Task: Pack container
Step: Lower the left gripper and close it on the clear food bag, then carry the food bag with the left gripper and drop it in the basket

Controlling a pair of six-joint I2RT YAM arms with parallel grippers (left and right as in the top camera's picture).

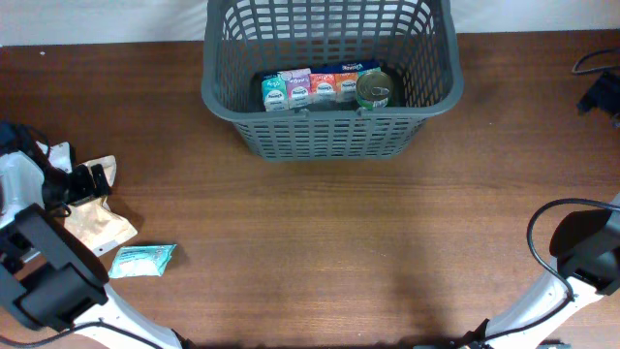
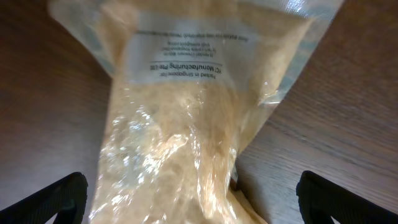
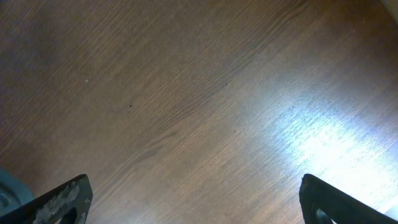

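Your left tool (image 2: 193, 202) is wide open. In the left wrist view its two black fingers (image 2: 59, 199) stand at the bottom corners of the frame, and a clear plastic bag of pale beige grains (image 2: 186, 124) lies between them, filling most of the view. The jaws are spread to either side of the bag and are not closed on it. The bag's printed label is at the far end from the tool. From overhead you can see this bag at the far left edge of the dark brown wooden counter (image 1: 320, 242), partly under the left arm. A small flat teal sachet (image 1: 142, 259) lies just beside it, nearer the front edge. Your right tool (image 3: 196, 202) is also wide open and grips nothing. Its wrist view shows only bare wood grain and a bright patch of glare between the two fingertips (image 3: 62, 199). Overhead, the right arm sits at the lower right corner, well apart from everything else. The large dark grey plastic basket with slotted lattice walls (image 1: 329, 136) stands upright at the far middle of the counter, well apart from both tools. On its solid bottom, against the near wall, a row of small colourful cartons (image 1: 310, 91) stands side by side. A tin can with a green label (image 1: 374, 91) sits at the right end of the row, touching the last carton. A blue packet (image 1: 349, 69) shows just behind them.
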